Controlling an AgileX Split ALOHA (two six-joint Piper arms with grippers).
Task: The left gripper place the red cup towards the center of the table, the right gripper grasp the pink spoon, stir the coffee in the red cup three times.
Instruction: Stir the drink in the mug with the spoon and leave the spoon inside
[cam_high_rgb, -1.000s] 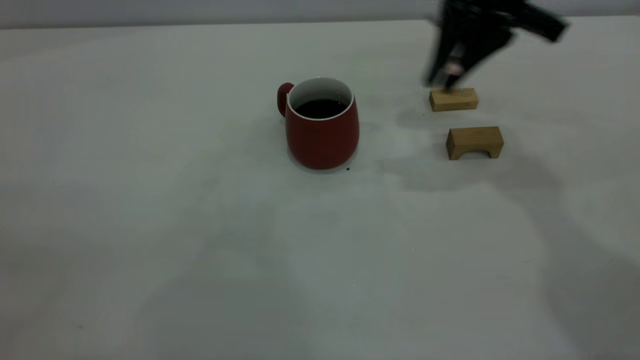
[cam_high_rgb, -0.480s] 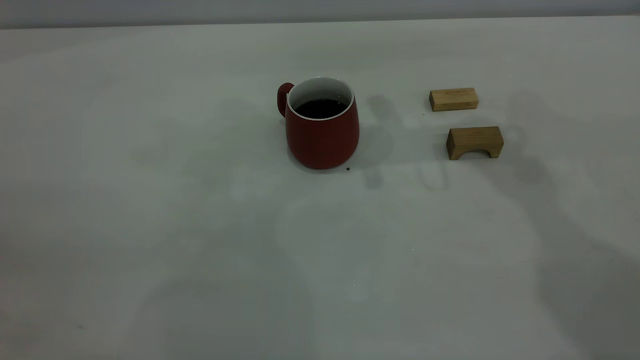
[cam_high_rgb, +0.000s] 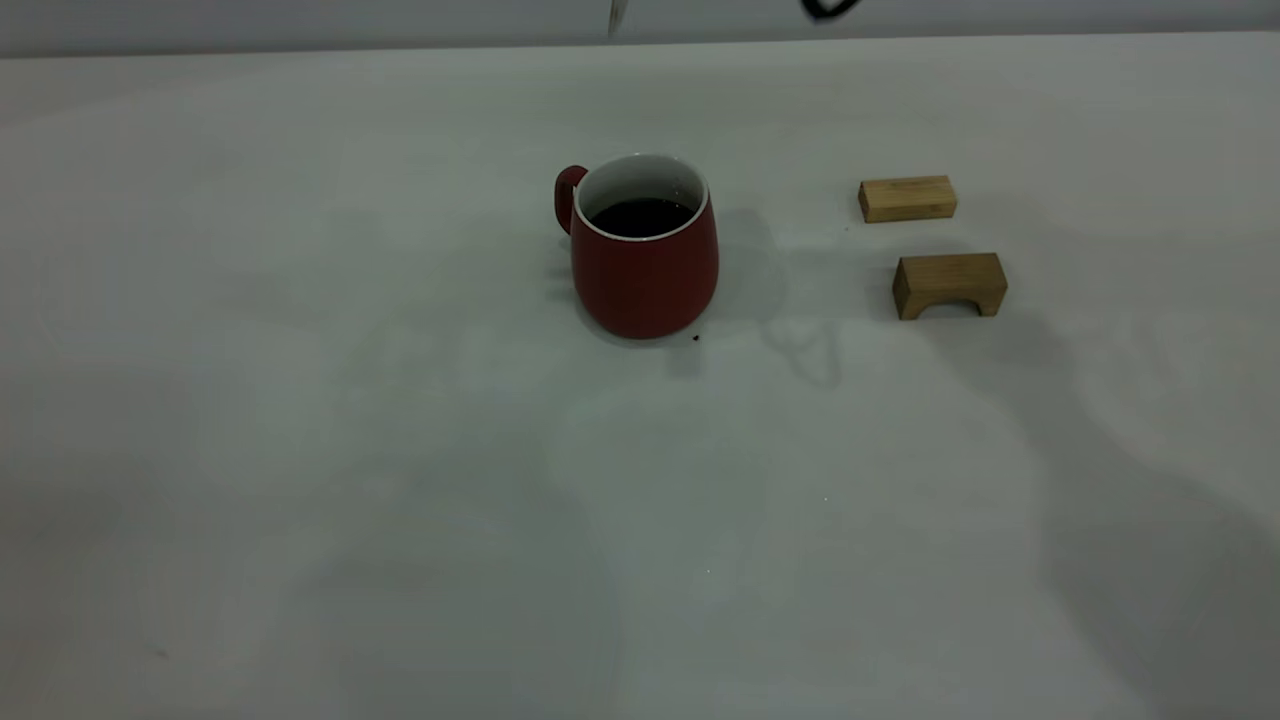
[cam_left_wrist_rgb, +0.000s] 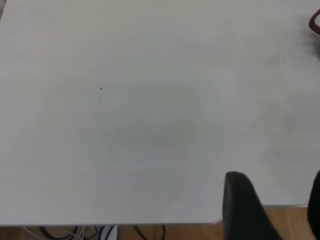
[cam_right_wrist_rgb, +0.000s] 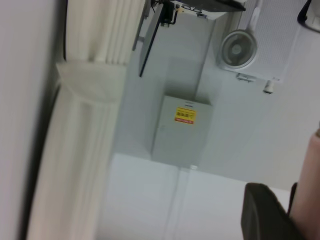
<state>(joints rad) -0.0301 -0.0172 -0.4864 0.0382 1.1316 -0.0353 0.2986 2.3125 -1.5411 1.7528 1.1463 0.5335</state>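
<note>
Cup: the red cup (cam_high_rgb: 645, 270) is standing upright on the table (cam_high_rgb: 400, 480), about midway between the left and right edges and nearer the far edge than the near one. Its handle is pointing toward the far left corner.
Coffee: the dark coffee (cam_high_rgb: 640, 216) is sitting well below the white rim.
Spoon: the pink spoon (cam_right_wrist_rgb: 309, 187) is showing only in the right wrist view, as a pale pink handle lying against a dark finger. It is being held up off the table. A thin pale sliver at the upper border of the exterior view may be its metal end, but that is too small to tell.
Right gripper: the right gripper (cam_right_wrist_rgb: 286, 216) is clamping the spoon's handle. Its camera is facing a wall and a curtain, not the table.
Left gripper: the left gripper (cam_left_wrist_rgb: 280, 215) is hanging over one edge of the table, well apart from the cup. Its two fingers (cam_left_wrist_rgb: 242, 205) are spread apart, gripping nothing.
Blocks: a flat wooden block (cam_high_rgb: 907, 198) and an arched wooden block (cam_high_rgb: 950, 285) are lying between the cup and the right edge. They are near each other, not touching.
Speck: a tiny dark speck (cam_high_rgb: 696, 338) is lying just beside the cup's base.
</note>
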